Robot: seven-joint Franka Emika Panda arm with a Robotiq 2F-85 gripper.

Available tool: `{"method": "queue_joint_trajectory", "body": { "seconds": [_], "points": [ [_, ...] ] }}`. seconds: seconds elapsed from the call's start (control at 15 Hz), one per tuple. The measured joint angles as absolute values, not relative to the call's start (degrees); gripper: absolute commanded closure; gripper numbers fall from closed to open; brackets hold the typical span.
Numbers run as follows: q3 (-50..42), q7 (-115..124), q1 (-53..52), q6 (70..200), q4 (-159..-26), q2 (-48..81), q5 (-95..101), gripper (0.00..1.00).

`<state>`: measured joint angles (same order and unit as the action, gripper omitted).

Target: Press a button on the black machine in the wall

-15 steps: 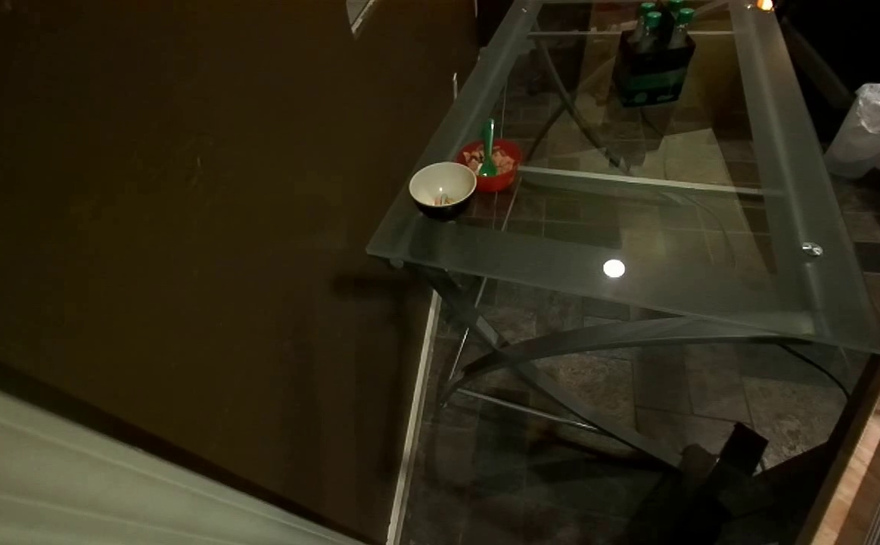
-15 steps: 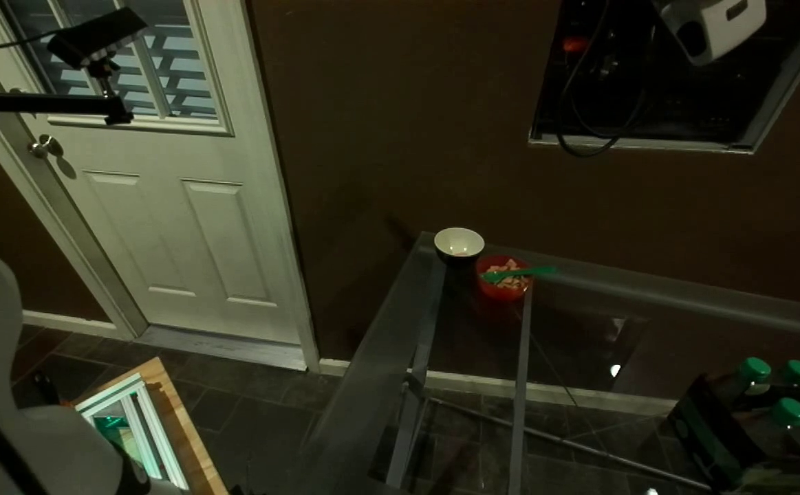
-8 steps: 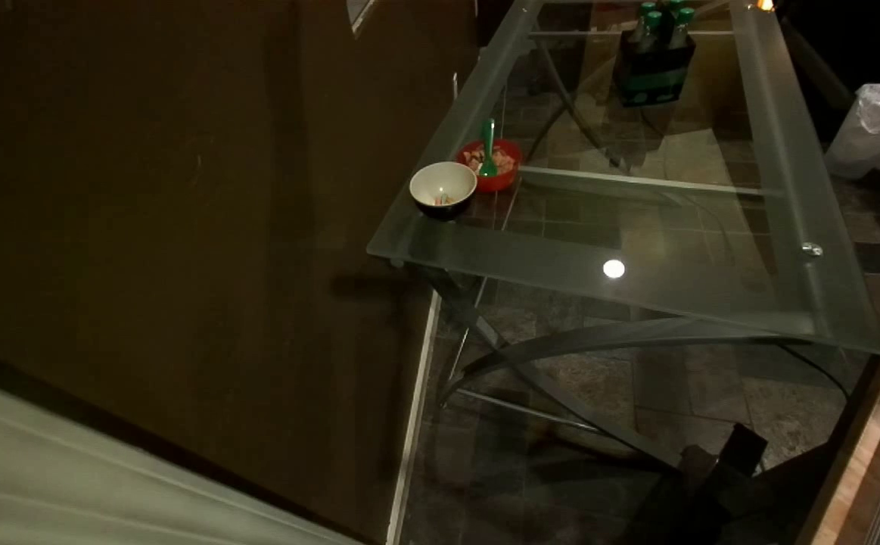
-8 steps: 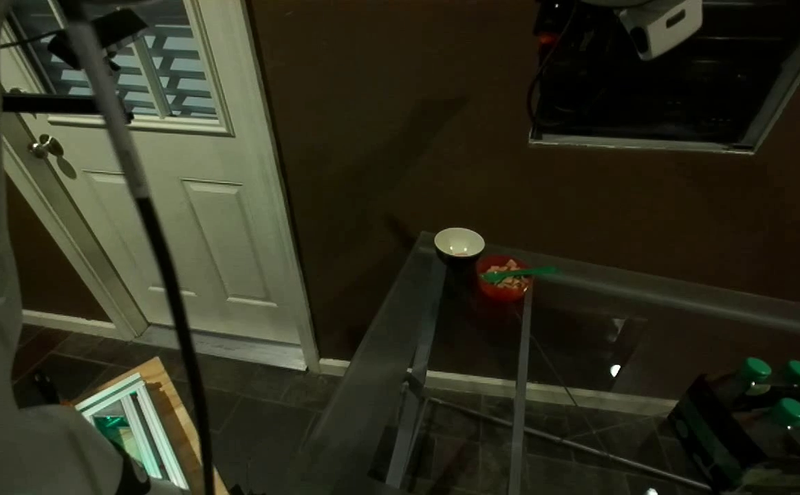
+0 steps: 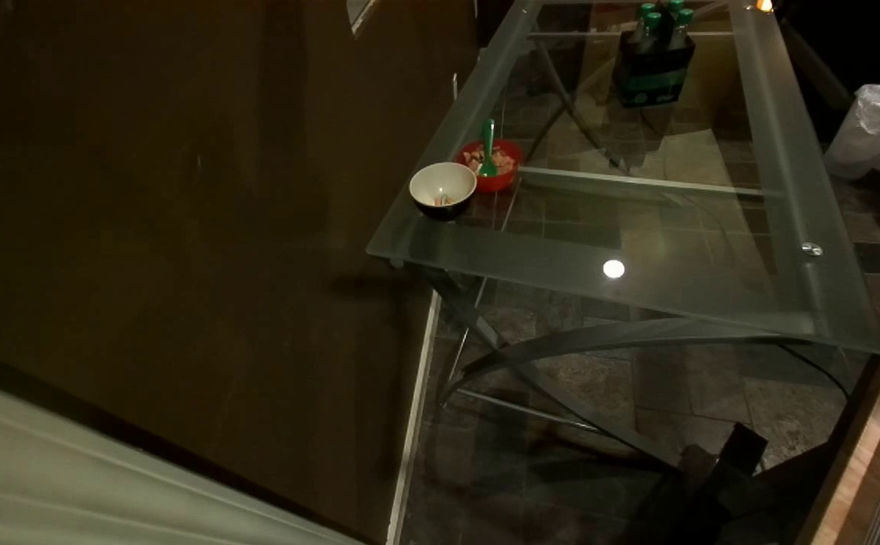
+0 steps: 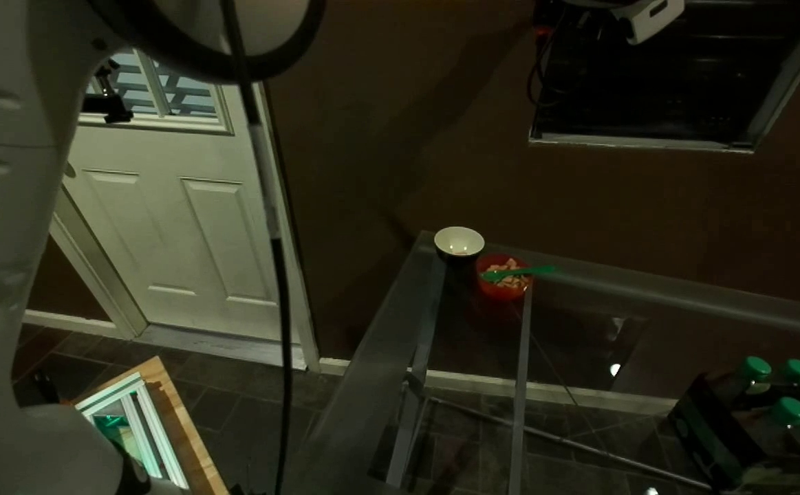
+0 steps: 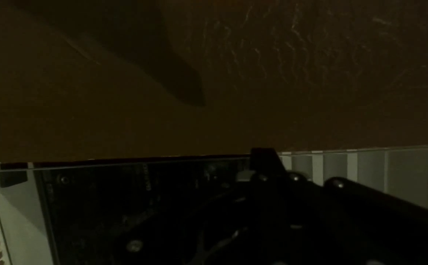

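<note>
The black machine (image 7: 99,206) sits in a framed opening in the brown wall. In the wrist view it fills the lower left, very dark, and I cannot make out a button. It also shows in an exterior view (image 6: 675,82). My gripper (image 7: 262,154) comes in from the bottom of the wrist view. Its fingers are together at one dark tip, with nothing seen between them. The tip overlaps the opening's edge in the picture; I cannot tell whether it touches. In that exterior view a white part of my wrist (image 6: 654,19) and cables show before the opening.
A glass table (image 5: 682,295) stands along the wall below. It bears a black-and-white bowl (image 5: 443,189), a red bowl (image 5: 508,180) with a green spoon, and a bottle carrier (image 5: 655,72). My arm (image 6: 1,227) stands before the white door (image 6: 186,234).
In an exterior view, the white wrist part and cables have moved left and slightly up before the opening. The arm's links have swung into view at the left, and its shadow has appeared on the wall.
</note>
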<state>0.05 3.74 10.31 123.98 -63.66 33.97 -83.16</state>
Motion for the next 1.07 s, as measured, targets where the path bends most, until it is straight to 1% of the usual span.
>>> {"method": "queue_joint_trajectory", "body": {
  "seconds": [0.6, 1.07],
  "points": [
    [2.73, 2.85, 10.36, 125.15, -51.7, 42.72, -84.39, 1.0],
    [3.16, 2.85, 10.49, 124.82, -47.34, 45.83, -84.4, 1.0]
  ]
}}
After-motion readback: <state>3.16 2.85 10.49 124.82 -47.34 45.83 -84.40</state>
